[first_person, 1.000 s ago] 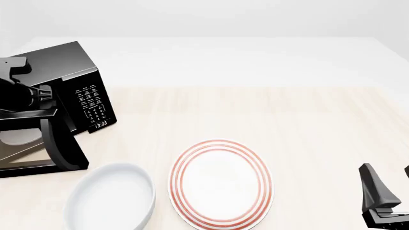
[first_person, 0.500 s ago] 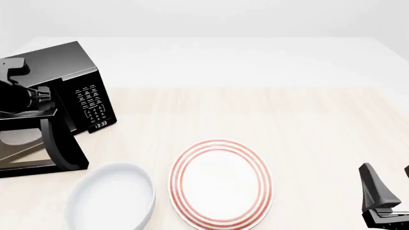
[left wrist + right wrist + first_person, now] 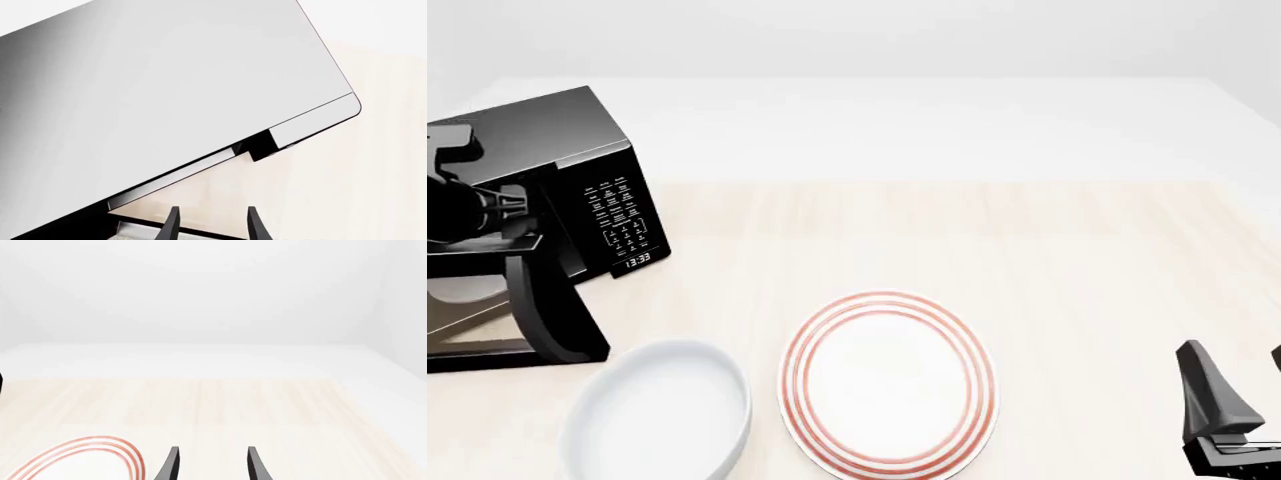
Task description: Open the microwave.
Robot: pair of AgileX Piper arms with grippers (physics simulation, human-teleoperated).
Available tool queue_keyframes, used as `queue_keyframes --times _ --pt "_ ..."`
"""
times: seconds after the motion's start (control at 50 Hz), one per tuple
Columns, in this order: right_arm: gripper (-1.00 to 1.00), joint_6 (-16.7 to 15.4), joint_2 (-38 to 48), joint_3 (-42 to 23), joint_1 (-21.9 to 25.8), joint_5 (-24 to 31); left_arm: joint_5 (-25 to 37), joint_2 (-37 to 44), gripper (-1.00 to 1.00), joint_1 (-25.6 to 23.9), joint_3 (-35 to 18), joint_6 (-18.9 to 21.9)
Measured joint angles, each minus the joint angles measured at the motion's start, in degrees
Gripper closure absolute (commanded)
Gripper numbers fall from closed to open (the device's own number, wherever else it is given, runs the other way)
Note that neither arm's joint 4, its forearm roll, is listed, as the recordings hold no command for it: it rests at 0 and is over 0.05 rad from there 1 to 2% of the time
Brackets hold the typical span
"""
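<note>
The right gripper is held low at the near right corner of the table, its fingers parted with nothing between them, while the left gripper is poised at the far left against the microwave, fingers likewise apart — in the wrist view only the glossy door and a dark hinge block are seen ahead. Compared with a second ago, the door edge is swung slightly further out — the left arm is drawn a little leftward. Nearer the camera a white bowl and a red-ringed plate are set side by side, well apart from the microwave's keypad.
</note>
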Motion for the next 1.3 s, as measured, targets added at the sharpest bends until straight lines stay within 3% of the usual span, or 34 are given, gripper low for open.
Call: queue_keyframes --times 1.3 --pt "-1.0 0.0 0.0 0.0 0.0 0.0 -0.4 -5.4 -1.0 0.8 5.5 -0.7"
